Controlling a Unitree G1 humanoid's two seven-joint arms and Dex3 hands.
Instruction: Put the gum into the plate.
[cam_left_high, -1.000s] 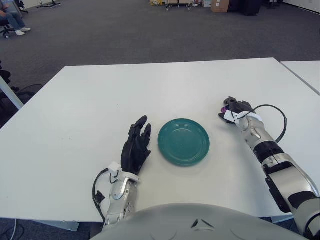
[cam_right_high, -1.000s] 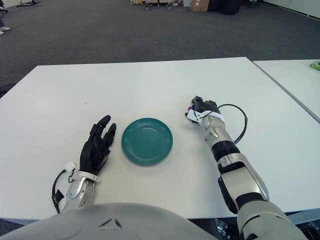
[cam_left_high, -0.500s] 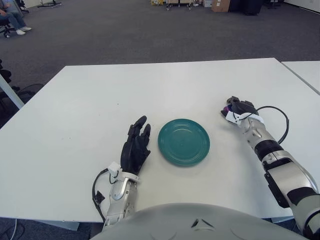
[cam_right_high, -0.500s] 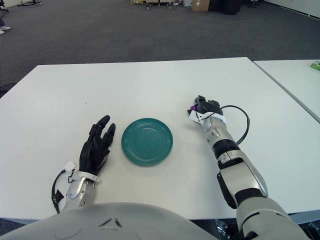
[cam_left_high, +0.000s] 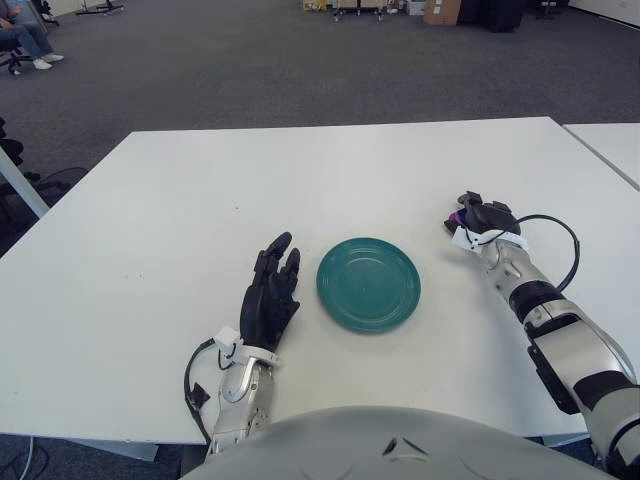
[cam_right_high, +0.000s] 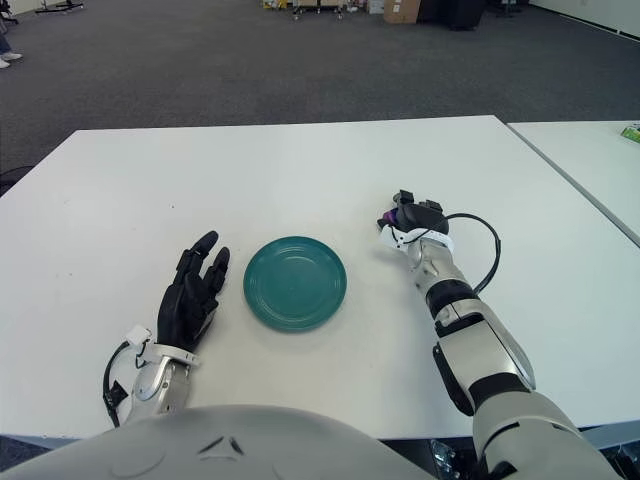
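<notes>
right hand (cam_left_high: 478, 217) grips the purple gum (cam_left_high: 456, 216); the green plate (cam_left_high: 368, 284), to its left, is empty; transfer remains.

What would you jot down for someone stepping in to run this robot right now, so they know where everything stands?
Right hand: on the table to the right of the green plate, fingers curled over a small purple item, presumably the gum; only a sliver of it shows.
Left hand: lying flat, fingers relaxed, just left of the plate, holding nothing.
Plate: holds nothing, near the front middle of the white table.
Done: the gum appears to be grasped.
Left: lift it, carry it left over the plate, release it there.
</notes>
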